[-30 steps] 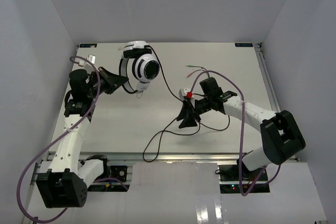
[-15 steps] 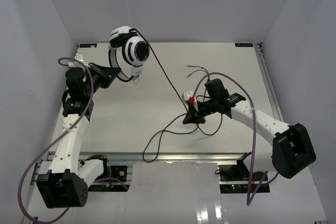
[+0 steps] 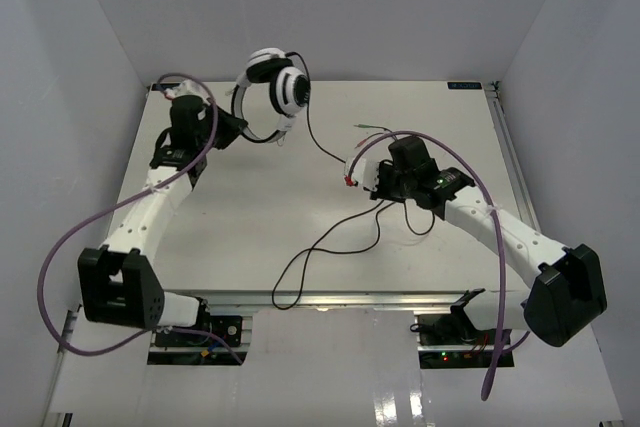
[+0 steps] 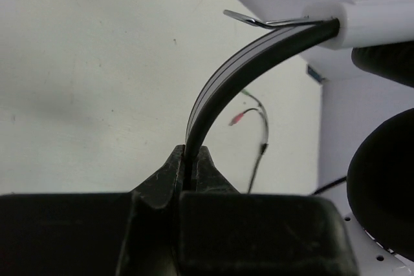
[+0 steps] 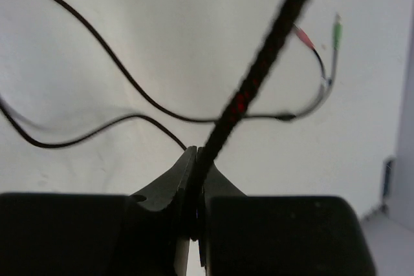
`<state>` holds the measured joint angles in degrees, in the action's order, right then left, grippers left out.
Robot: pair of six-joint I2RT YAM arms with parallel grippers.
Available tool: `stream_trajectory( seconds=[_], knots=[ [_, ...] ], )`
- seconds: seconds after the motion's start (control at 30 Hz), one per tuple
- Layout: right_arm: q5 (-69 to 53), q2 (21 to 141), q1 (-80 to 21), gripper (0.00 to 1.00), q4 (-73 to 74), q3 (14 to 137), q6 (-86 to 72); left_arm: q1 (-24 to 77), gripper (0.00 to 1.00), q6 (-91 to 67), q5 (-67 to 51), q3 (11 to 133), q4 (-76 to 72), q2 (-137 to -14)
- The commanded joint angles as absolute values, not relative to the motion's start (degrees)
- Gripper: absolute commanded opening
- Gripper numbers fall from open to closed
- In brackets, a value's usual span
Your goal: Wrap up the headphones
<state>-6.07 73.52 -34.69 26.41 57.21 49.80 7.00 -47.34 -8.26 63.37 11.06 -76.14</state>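
The headphones (image 3: 276,85) are lifted above the table's far left, white earcups with a black headband. My left gripper (image 3: 236,128) is shut on the headband (image 4: 223,85), its fingertips (image 4: 191,154) pinching the thin black band; a black ear pad (image 4: 385,185) is at the right. The thin black cable (image 3: 322,147) runs from the headphones to my right gripper (image 3: 364,176), which is shut on it (image 5: 197,154). The gripped cable (image 5: 259,69) rises up and to the right. More cable loops on the table (image 3: 300,267). Red and green plugs (image 5: 320,33) lie beyond.
Thick purple robot cables (image 3: 60,247) hang off both arms. White walls enclose the table on three sides. A metal rail (image 3: 507,142) runs along the table's right edge, and the front edge (image 3: 340,299) is near the arm bases.
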Motion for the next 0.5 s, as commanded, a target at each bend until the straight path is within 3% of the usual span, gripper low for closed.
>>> stream_trajectory(
  seconds=[0.0,0.23,0.47],
  knots=[
    [16.6,70.8,-35.3,0.08,21.9,57.2,61.7,15.0,0.00,-32.2,3.1,70.1,15.3,-82.8],
    [18.4,67.8,-35.4,0.08,21.0,59.2,65.5,23.6,0.00,-22.8,10.4,72.6,17.2,-94.8],
    [6.8,68.1,-36.9,0.08,27.5,64.8,60.2,31.5,0.00,-18.3,14.0,75.6,17.6,-101.0]
  ],
)
